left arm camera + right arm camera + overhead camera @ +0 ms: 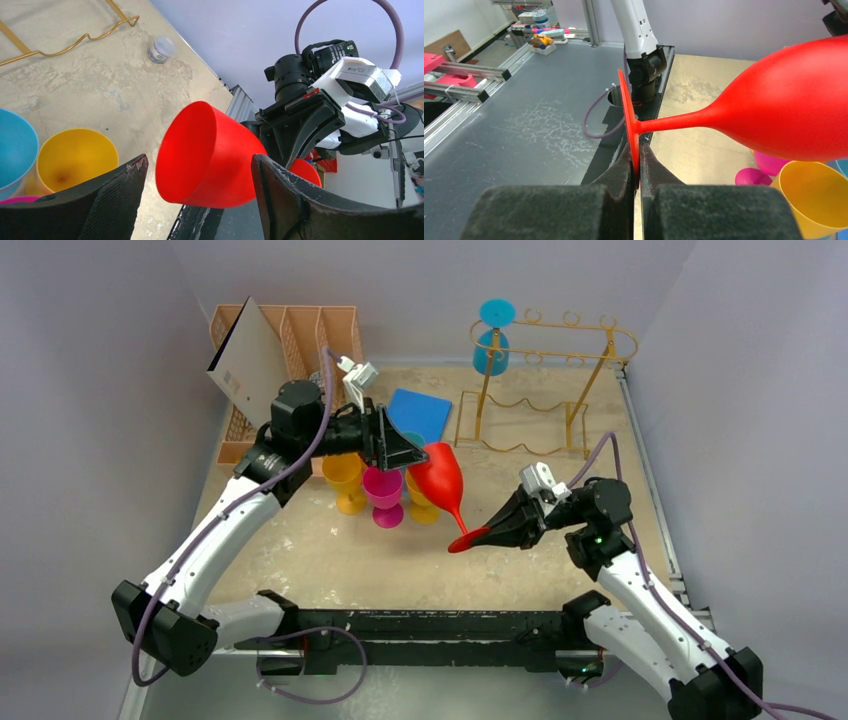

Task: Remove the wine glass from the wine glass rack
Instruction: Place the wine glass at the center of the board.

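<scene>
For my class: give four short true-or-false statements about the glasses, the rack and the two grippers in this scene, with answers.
1. The right gripper pinches the red wine glass by its foot. True.
2. The wine glass rack holds no glass. False: a blue wine glass hangs on it upside down.
3. The left gripper is clamped shut on the red bowl. False: its jaws stand open on either side of the bowl.
4. A yellow glass stands upright on the table. True.

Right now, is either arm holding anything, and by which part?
The right gripper pinches the red wine glass by the edge of its round foot. The left gripper stands open around its bowl.
</scene>
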Robot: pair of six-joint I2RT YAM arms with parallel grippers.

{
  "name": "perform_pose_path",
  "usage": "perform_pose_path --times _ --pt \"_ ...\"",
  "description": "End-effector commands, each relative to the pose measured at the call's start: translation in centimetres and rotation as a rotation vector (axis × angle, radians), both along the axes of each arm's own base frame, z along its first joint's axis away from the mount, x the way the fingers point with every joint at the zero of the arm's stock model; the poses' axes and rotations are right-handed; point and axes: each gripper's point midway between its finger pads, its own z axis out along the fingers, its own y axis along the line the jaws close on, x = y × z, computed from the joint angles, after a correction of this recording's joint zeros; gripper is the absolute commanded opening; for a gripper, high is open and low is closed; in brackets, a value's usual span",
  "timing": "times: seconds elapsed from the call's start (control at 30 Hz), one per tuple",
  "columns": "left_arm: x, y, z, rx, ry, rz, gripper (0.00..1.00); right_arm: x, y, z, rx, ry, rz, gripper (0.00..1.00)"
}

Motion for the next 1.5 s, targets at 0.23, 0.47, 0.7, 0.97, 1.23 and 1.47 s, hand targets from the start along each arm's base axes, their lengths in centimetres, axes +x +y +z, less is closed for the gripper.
perform_pose_path --times 0.23,0.47,0.7,0.97,1.23,1.47 --pt "-3.9 0.0 3.5 -0.126 -0.104 -0.362 0.55 -0.4 0.3 1.5 0.053 -0.100 0.018 0.00" --pt "-5.6 0.4 4.4 -0.150 -0.129 -0.470 0.49 0.0 0.5 1.0 0.063 -0.139 0.010 0.00" --pt "-5.9 0.4 4.8 -0.156 -0.131 -0.503 0.37 0.4 0.7 0.0 0.073 -0.178 0.013 0.00" --pt "-6.2 0.5 5.0 -0.157 -0.131 -0.515 0.17 0.8 0.9 -0.4 0.082 -0.175 -0.006 0.00" --pt "-6.0 0.5 4.6 -0.153 -0.110 -0.504 0.01 1.1 0.9 -0.7 0.071 -0.156 -0.021 0.02" --pt "-6.3 0.7 4.4 -0.129 -0.098 -0.493 0.00 1.6 1.1 -0.8 0.068 -0.141 -0.044 0.20"
